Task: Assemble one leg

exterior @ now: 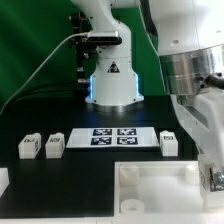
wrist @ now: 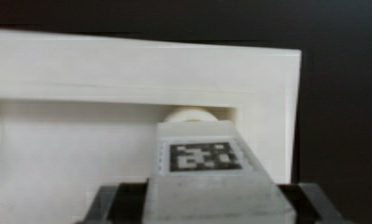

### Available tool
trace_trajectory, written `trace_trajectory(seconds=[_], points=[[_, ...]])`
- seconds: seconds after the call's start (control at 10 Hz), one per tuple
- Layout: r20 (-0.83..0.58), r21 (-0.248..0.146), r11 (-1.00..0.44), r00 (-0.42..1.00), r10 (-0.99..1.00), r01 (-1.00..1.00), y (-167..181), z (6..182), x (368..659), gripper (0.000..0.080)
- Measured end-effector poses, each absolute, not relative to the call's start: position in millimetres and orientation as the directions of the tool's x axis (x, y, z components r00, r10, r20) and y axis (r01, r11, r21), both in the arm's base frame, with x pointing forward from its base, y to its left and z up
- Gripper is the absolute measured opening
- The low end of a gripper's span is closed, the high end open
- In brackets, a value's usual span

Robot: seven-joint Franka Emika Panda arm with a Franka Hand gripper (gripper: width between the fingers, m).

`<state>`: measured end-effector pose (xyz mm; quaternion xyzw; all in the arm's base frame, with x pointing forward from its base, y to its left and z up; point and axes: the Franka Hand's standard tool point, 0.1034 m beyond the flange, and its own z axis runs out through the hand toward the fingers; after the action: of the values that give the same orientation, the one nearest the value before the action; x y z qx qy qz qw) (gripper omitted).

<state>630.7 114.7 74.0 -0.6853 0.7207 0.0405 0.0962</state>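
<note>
In the wrist view my gripper (wrist: pixel 208 203) is shut on a leg (wrist: pixel 204 158), a small white block with a black-and-white tag on its face. The dark fingers (wrist: pixel 122 201) press on both its sides. The leg's far end sits at a round corner socket (wrist: pixel 197 114) of the large white panel (wrist: pixel 94 70). In the exterior view my gripper (exterior: pixel 212 176) is low at the panel's (exterior: pixel 155 186) right end, and the held leg is mostly hidden there. Three more legs stand on the table: two on the exterior view's left (exterior: pixel 28 146) (exterior: pixel 54 145) and one right of the marker board (exterior: pixel 169 142).
The marker board (exterior: pixel 113 138) lies flat in the middle of the black table. The arm's base (exterior: pixel 112 82) stands behind it, with a black cable on the exterior view's left. A white part shows at the table's front left corner (exterior: pixel 3 180).
</note>
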Motion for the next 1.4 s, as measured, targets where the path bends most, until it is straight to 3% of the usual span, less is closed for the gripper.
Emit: trace_trajectory(seconds=[0.3,0.4,0.5,0.6,0.7,1.0,1.2,1.4], points=[[-0.194,-0.071,0.062,-0.047,-0.98,-0.996,115,73.1,630,0.0296],[-0.185,-0.088,-0.031,0.047,-0.982,-0.996,116,72.7,630,0.047],[-0.174,-0.111,-0.149,0.166,-0.971,-0.983,120,72.5,629,0.0587],[-0.156,-0.124,-0.331,0.348,-0.925,-0.936,122,75.2,627,0.0587],[-0.138,-0.143,-0.455,0.473,-0.87,-0.879,122,77.2,628,0.0639],[-0.091,-0.161,-0.676,0.693,-0.715,-0.719,120,74.8,626,0.0648],[-0.023,-0.089,-0.936,0.94,-0.34,-0.34,124,75.9,628,0.0649],[0.015,-0.085,-0.987,0.991,-0.135,-0.133,127,74.8,630,0.0649]])
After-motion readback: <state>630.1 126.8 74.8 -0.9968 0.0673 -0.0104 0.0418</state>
